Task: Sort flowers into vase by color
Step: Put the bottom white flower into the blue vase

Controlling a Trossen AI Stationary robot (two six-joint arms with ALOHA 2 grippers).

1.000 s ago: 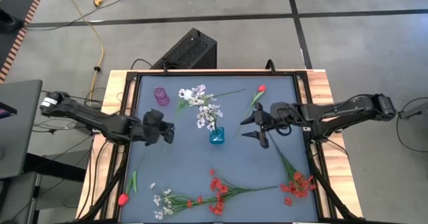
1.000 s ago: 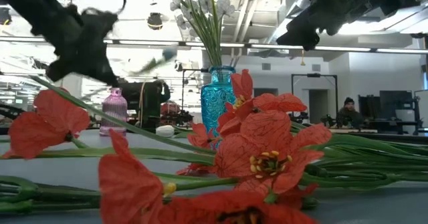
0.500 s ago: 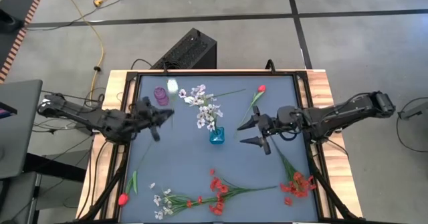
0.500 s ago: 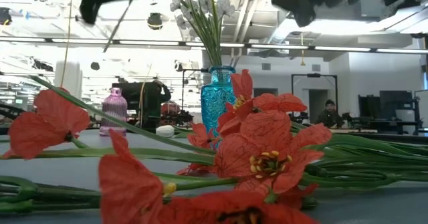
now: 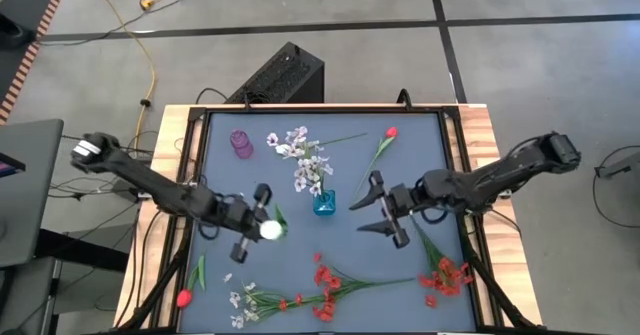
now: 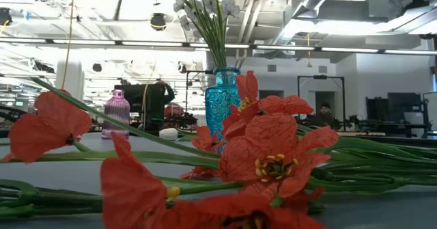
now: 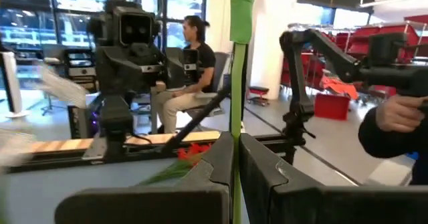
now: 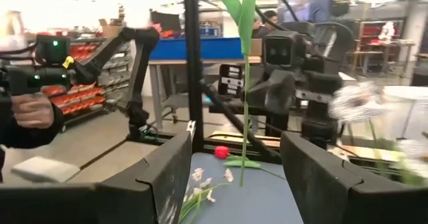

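My left gripper (image 5: 258,222) hovers left of the teal vase (image 5: 325,203), shut on a white-bloomed flower (image 5: 270,230) whose green stem (image 7: 235,83) stands upright. My right gripper (image 5: 362,215) hovers open on the vase's right, facing the left one, with nothing between its fingers. The teal vase holds white flowers (image 5: 308,165). A purple vase (image 5: 241,142) stands at the far left. Red sprays (image 5: 325,287) and white sprays (image 5: 240,300) lie along the near edge. A red bud (image 5: 183,297) lies at the near left, another (image 5: 390,133) at the far right. The low view shows neither gripper. My left gripper pinches the flower's green stem (image 7: 235,158) between its two shut fingers, below the leaves (image 7: 242,10). The fingers lie level, come from the table's left and cross the stem. The flower stands upright and clear of the table. Its lower end (image 8: 241,178) hangs free and its bloom is above the gripper.
More red flowers (image 5: 445,275) lie at the near right, under my right arm. A black frame (image 5: 200,115) borders the dark mat. A person (image 7: 194,57) sits beyond the table's right side, and a hand holding a device (image 8: 33,110) shows beyond its left side.
My left gripper swung first toward the far edge, then toward the near edge and the table's middle. It tipped up from pointing down to level and rolled. The flower swung from slanting toward the purple vase to upright. My right gripper moved toward the near edge and tipped up, still open.
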